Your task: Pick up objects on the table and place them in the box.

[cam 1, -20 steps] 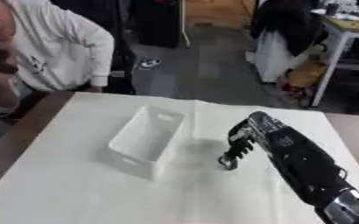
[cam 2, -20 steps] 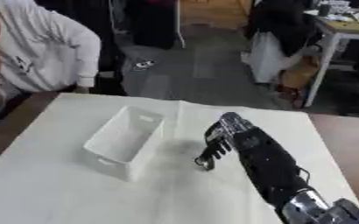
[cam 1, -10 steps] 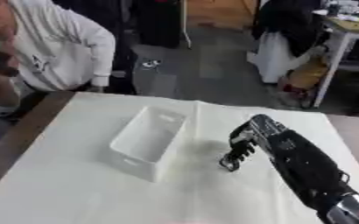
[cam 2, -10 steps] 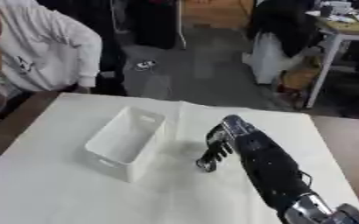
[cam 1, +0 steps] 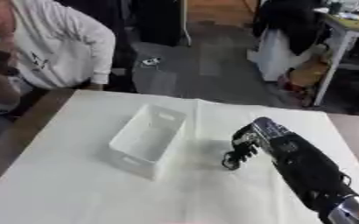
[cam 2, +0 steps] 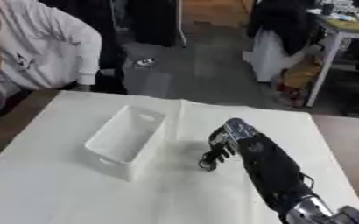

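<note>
The box [cam 1: 148,140] — white, open-topped, apparently empty — is set left of centre on the white-covered table [cam 1: 75,192], while the right hand [cam 1: 244,146] is held just beside it, fingers curled downward, nothing visibly gripped — any release is best made squarely over the opening.

Box [cam 1: 148,140] on table [cam 1: 68,192], right hand [cam 1: 248,142] just right.

- Work surface: a table [cam 1: 75,192] under a white cloth; brown wood shows along its left edge and at its far right corner.
- Floor [cam 1: 190,74]: grey and smooth beyond the table, turning to warm wood tone at the far top.
- Right background: a light desk [cam 1: 350,30] on pale legs, with dark fabric [cam 1: 290,17] hanging just beside it.
- Far centre: dark furniture [cam 1: 156,19].
</note>
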